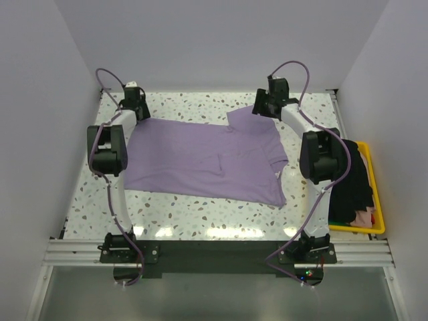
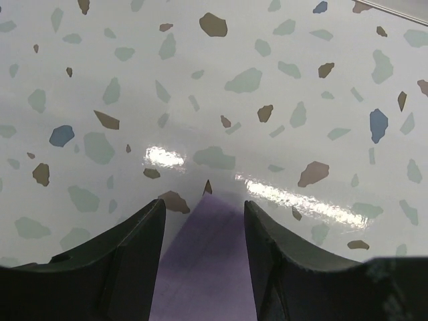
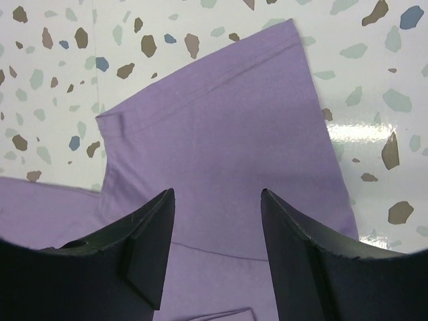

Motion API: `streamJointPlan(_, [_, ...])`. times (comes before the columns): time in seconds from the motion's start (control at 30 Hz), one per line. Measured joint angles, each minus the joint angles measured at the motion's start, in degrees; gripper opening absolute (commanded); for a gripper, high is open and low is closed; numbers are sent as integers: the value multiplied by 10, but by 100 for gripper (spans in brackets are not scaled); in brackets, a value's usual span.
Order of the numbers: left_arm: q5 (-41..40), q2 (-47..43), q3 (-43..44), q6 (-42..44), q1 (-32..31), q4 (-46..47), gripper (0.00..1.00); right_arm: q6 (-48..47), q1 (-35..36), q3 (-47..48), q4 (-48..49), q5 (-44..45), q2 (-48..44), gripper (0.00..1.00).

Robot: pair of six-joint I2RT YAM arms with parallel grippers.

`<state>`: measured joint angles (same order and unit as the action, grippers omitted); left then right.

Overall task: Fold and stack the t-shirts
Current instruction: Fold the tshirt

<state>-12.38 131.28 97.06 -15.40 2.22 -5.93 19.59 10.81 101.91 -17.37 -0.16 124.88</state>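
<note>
From above, the lavender t-shirt point(image 1: 207, 160) lies spread flat on the speckled surface point(image 1: 200, 215) between the two arms. One sleeve point(image 1: 242, 118) points toward the far edge. The left claw point(image 1: 134, 100) sits at the shirt's far left corner, and the right claw point(image 1: 263, 107) sits at that far sleeve. At the right edge of the surface, beside the right arm, a yellow bin point(image 1: 358, 229) holds a heap of black garment point(image 1: 351, 180) with a bit of pink cloth point(image 1: 364, 217) near its front.

In the left wrist view, the two dark fingers point(image 2: 134, 261) stand apart. A pointed corner of the lavender cloth lies on the surface between them, its tip just past the fingertips. The cloth is not pinched, so this claw is released.

In the right wrist view, the fingers point(image 3: 144, 247) are likewise spread, above the sleeve. The sleeve lies flat with its stitched hem toward the far side, and more of the shirt shows at the lower left. Nothing is clamped, so this claw is released too.
</note>
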Motion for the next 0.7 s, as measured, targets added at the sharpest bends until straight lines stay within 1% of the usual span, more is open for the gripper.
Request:
streamJointPlan(0.13, [0, 14, 18, 0, 0, -1, 52, -4, 0, 0, 1, 0, 0, 57])
streamJointPlan(0.23, [0, 20, 22, 0, 0, -1, 45, -7, 0, 4, 1, 0, 3, 58])
streamJointPlan(0.33, [0, 23, 22, 0, -1, -2, 42, -13, 0, 10, 0, 6, 9, 58])
streamJointPlan(0.37, [0, 23, 22, 0, -1, -1, 37, -16, 0, 17, -3, 7, 14, 58])
streamJointPlan(0.4, [0, 23, 22, 0, -1, -1, 35, -18, 0, 25, -3, 7, 20, 58])
streamJointPlan(0.43, [1, 23, 22, 0, -1, -1, 30, -21, 0, 32, -3, 8, 25, 58])
streamJointPlan(0.5, [2, 24, 22, -1, -2, -1, 24, -25, 0, 41, -4, 12, 34, 58])
streamJointPlan(0.53, [2, 24, 22, -1, -2, -1, 19, -28, 0, 44, -7, 13, 39, 58])
streamJointPlan(0.6, [2, 24, 22, -2, -2, -1, 14, -32, 0, 52, -11, 22, 47, 59])
streamJointPlan(0.63, [2, 24, 22, -1, -2, -1, 8, -34, 0, 58, -15, 25, 53, 59])
streamJointPlan(0.7, [2, 24, 22, -2, -2, -1, 4, -39, 0, 71, -20, 33, 65, 60])
